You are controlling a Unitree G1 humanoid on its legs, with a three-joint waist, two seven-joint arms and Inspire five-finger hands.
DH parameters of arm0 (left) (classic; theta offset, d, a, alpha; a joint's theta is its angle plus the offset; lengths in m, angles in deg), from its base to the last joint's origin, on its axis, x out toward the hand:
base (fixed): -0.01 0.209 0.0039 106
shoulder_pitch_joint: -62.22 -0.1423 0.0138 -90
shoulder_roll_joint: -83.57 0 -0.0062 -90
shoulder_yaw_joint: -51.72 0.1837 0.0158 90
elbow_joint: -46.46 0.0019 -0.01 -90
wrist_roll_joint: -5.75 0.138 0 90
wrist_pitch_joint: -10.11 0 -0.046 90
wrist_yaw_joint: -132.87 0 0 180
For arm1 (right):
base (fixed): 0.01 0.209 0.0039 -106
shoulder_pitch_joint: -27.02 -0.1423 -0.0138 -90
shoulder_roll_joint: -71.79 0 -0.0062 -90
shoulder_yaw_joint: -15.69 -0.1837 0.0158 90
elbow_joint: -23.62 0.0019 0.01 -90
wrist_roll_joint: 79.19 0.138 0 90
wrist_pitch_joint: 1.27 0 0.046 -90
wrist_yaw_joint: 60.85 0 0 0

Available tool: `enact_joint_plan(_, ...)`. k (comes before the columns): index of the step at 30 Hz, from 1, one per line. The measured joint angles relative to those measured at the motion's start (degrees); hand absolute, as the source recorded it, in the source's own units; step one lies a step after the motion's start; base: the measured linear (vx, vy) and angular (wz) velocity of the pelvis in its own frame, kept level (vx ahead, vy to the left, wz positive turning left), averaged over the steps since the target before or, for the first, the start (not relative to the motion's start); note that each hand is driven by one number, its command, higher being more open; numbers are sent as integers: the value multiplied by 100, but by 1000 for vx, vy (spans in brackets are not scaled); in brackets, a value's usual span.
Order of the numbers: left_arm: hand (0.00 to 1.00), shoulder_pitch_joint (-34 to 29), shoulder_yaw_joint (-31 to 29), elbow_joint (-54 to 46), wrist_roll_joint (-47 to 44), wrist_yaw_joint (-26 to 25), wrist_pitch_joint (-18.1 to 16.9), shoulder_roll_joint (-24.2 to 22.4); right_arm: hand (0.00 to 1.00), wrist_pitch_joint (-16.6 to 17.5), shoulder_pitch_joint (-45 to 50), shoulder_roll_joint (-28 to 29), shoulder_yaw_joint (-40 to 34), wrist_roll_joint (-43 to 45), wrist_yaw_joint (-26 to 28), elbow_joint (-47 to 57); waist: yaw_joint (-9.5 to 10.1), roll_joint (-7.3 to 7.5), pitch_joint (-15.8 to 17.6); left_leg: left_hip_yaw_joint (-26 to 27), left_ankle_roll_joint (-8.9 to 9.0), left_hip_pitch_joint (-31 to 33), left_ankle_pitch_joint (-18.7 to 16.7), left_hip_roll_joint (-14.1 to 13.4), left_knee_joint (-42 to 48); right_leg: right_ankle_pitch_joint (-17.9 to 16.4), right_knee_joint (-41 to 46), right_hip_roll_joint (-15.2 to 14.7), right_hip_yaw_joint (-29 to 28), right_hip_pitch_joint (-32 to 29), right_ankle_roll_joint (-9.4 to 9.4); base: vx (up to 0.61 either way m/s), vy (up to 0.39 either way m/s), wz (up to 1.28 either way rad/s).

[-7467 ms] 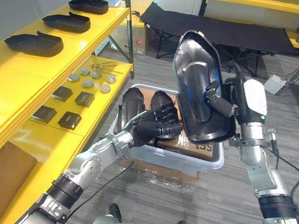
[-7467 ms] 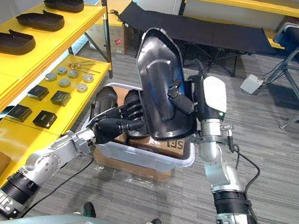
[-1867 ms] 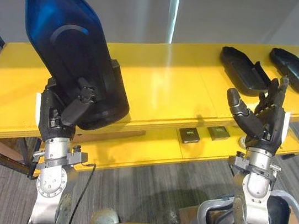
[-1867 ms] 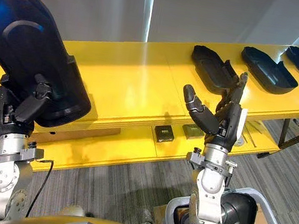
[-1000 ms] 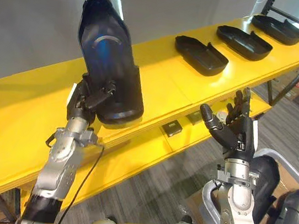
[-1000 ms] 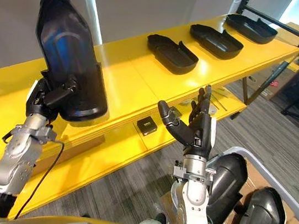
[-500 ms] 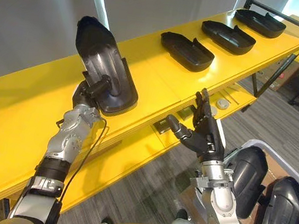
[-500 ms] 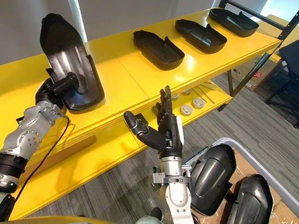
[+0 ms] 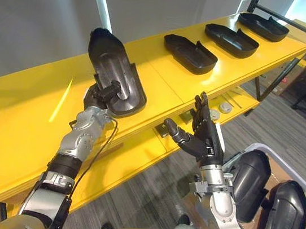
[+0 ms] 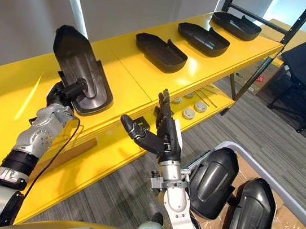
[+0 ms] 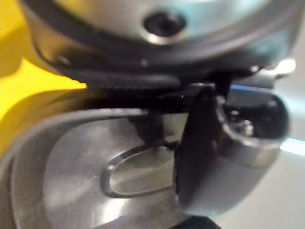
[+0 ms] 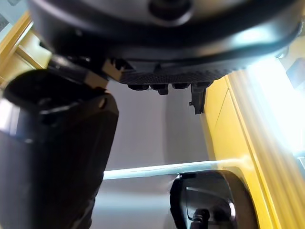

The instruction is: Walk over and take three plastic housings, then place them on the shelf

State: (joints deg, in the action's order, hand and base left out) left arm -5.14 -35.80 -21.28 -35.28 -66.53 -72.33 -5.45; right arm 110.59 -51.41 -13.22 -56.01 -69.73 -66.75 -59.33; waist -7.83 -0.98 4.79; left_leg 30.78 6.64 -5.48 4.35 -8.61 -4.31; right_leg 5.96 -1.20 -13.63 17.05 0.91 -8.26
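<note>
My left hand (image 9: pixel 101 93) was clenched round the near end of the housing (image 9: pixel 116 70), left of centre; the shell's lower end sat at the shelf (image 9: pixel 22 113), though I could not tell if it touched; I judged it light, stiff and glossy, likely to slip, with the rim at that near end the best hold; my right hand (image 9: pixel 203 140) hung at centre, fingers spread, holding nothing; three more housings (image 9: pixel 190 53) lay along the shelf at upper right; against half a second earlier, the housing leaned lower toward the shelf.
</note>
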Motion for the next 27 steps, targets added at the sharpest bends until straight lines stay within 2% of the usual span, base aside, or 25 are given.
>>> enact_joint_plan(10, 100, 225, 115, 492, 537, -293, -43, -50, 100, -14, -11, 15, 80, 6, -76, 33, -9, 45, -85, 90, -6, -98, 69, -20, -54, 30, 0, 40, -81, 5, 10, -25, -6, -6)
enact_joint_plan(16, 100, 483, 226, 908, 1367, -939, -14, -120, 100, -13, -25, 11, 247, 7, -90, 51, -20, 157, -137, 83, 3, -114, 107, -46, -75, 41, -20, 67, -127, 1, 25, -11, -6, -3)
enact_joint_plan(20, 100, 751, 199, 1290, 2316, -1322, 226, -114, 100, -14, -88, -16, 306, 10, -102, 50, -22, 170, -140, 80, 11, -114, 136, -74, -78, 50, -43, 97, -139, 2, 56, 0, 0, 0)
enact_joint_plan(27, 100, 915, 147, 1464, 3765, -1608, 780, -108, 100, -14, -166, -47, 412, 29, -154, 36, -72, 197, -143, 109, 37, -107, 162, -136, -77, 100, -110, 173, -168, -3, 93, 7, -10, -3)
